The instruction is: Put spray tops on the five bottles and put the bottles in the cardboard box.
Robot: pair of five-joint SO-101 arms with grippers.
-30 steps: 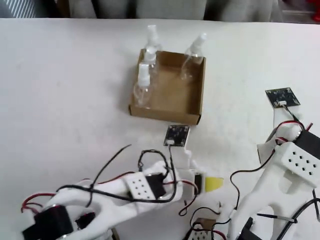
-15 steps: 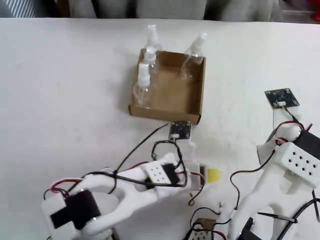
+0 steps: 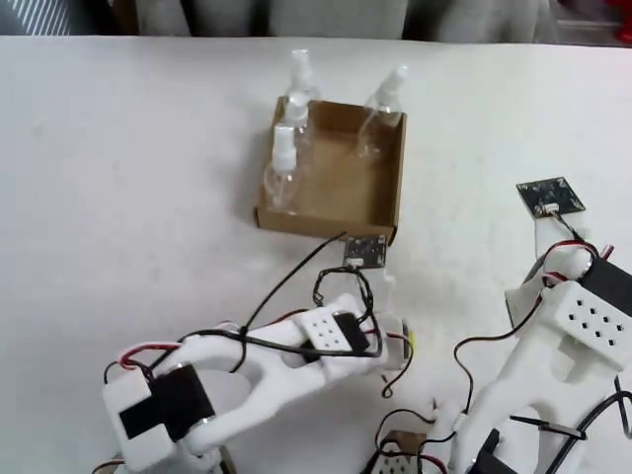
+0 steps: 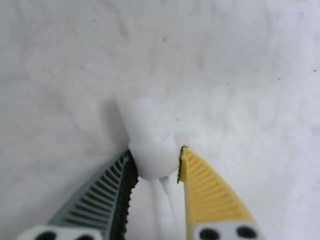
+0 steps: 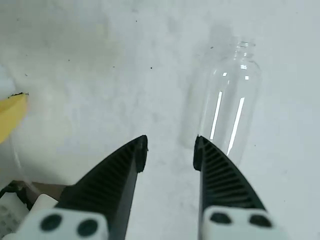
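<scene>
4 bottles capped at the cardboard box; 5th bottle bare-necked on the table, just beside the right gripper, agape and empty. Left gripper pinched on the spray top. Risks: top slipping from a shallow pinch, tube missing the narrow neck. From the left wrist, the pinch itself; from above, the box just beyond that arm.

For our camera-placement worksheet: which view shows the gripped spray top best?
Left wrist view: the spray top sits central, pinched by the left gripper. The high view shows a small white speck of it; the right wrist view faces an uncapped bottle.
</scene>
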